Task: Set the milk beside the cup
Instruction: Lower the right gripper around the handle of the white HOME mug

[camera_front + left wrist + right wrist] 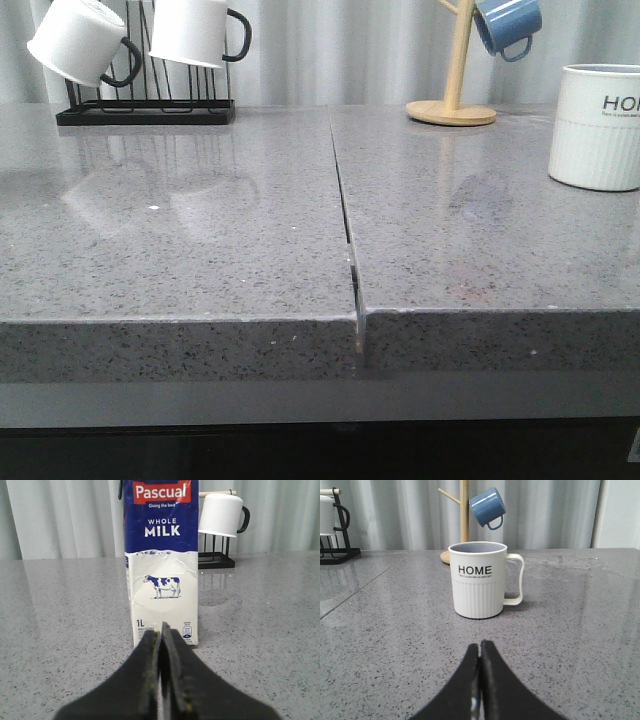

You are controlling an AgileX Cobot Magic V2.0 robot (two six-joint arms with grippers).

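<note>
You had the left gripper clenched on nothing, its tips pointed at the base of the milk, which stood upright on the counter just ahead of it, at 12 o'clock in the left wrist view. The right gripper was likewise pressed closed and empty, facing the cup at 12 o'clock, apart from it. In the front view the milk did not appear; the cup sat at the counter's far right, at about 2 o'clock.

Hazards you faced:
- The carton was tall and narrow-footed. A closed gripper advancing low would likely have pushed or toppled it; you needed the jaws parted first.
- Its coated paperboard looked smooth and faintly dented, so a hard squeeze could have buckled the walls.
- The polished speckled stone was glossy; the carton could have slid on it.
- The seam between the slabs could have caught a dragged base.
- The cup's handle projected sideways; setting down there risked a knock against the glazed, ribbed body.
</note>
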